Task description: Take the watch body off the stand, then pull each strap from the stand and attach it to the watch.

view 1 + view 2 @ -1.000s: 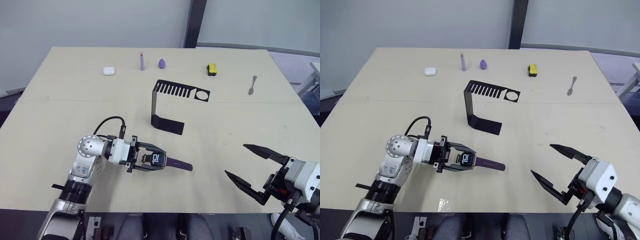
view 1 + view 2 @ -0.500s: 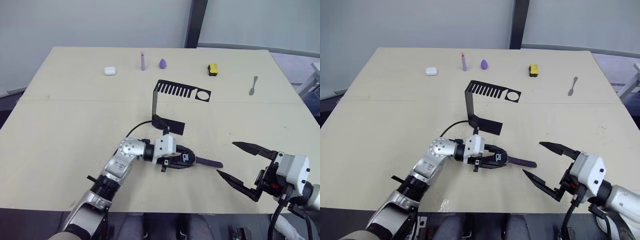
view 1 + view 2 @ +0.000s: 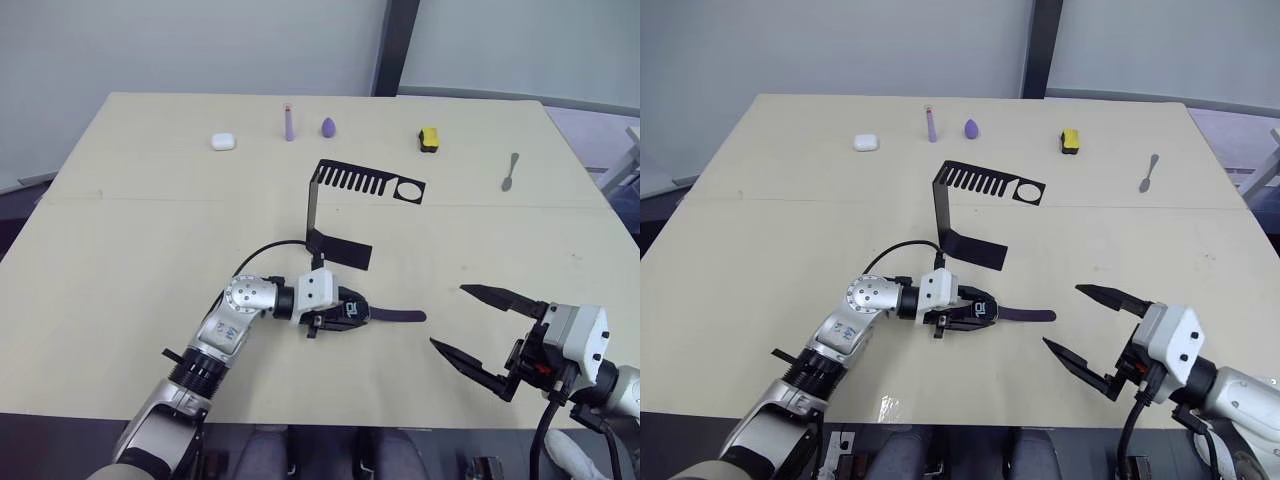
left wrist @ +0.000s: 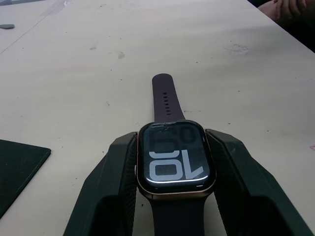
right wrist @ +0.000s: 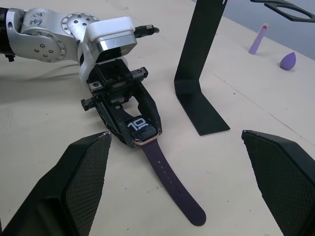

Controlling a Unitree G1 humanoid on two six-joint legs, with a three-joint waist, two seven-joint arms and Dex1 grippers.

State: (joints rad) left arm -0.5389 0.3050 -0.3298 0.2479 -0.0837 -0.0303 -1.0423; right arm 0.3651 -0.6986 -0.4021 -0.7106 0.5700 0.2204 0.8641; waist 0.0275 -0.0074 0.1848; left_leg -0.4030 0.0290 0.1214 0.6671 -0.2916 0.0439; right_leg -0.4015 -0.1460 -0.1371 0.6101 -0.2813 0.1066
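Dark glass: the watch body, rounded-square with a pale metal rim, lies on the table in front of the stand.
Straps: two, matte dark purple; one perforated, both fitted.
Left gripper: clamped on the case.
Right gripper: fingers spread wide, nothing held.
Change: watch drawn slightly leftward since half a second ago.
Stand: one bent black sheet, comb-slotted.
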